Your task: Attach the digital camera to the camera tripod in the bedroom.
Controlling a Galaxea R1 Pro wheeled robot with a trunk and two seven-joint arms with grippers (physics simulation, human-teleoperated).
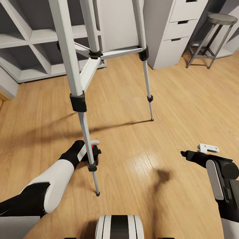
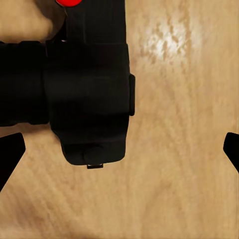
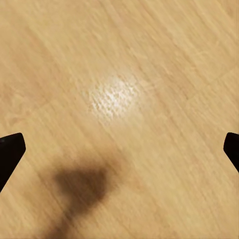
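The black digital camera (image 2: 89,99) lies on the wooden floor, its red button (image 2: 68,2) at the picture's edge. In the head view the camera (image 1: 96,155) sits right beside the foot section of the camera tripod's near silver leg (image 1: 87,136). My left gripper (image 2: 119,154) hovers just over the camera, open, its fingertips (image 2: 11,154) spread wide on either side. From the head it shows at the camera (image 1: 89,150), partly behind that leg. My right gripper (image 3: 119,152) is open over bare floor, off to the right (image 1: 196,151).
The tripod's other legs (image 1: 147,83) spread across the floor ahead. Grey cube shelves (image 1: 33,49) line the back left, a white drawer cabinet (image 1: 172,33) stands at the back right with a grey stool (image 1: 212,36) beyond it. My base (image 1: 119,227) shows below.
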